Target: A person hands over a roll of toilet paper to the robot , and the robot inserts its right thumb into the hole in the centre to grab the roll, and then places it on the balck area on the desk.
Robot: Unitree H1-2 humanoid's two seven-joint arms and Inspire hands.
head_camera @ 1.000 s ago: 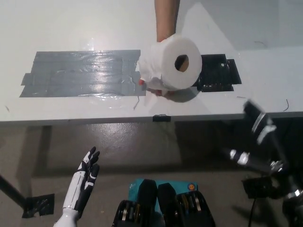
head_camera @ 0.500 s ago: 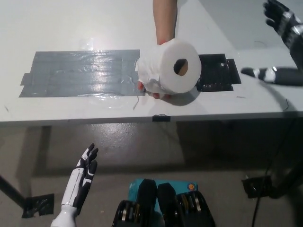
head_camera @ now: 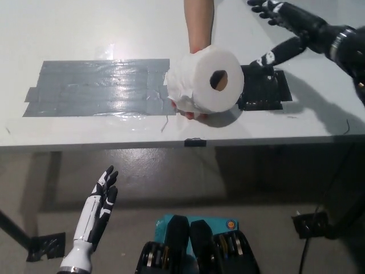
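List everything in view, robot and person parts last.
roll: one, white, held up over the desk's middle, hole facing the camera
black area: one, black, on the desk right of the roll
grey tape: one patch, grey, on the desk left of the roll
desk: one, white, across the upper picture
floor: brown-grey, below the desk edge
person's arm: one, coming in from the top, holding the roll
left hand: one, white, open, resting at lower left below the desk
right hand: one, black, open, at upper right above the black area
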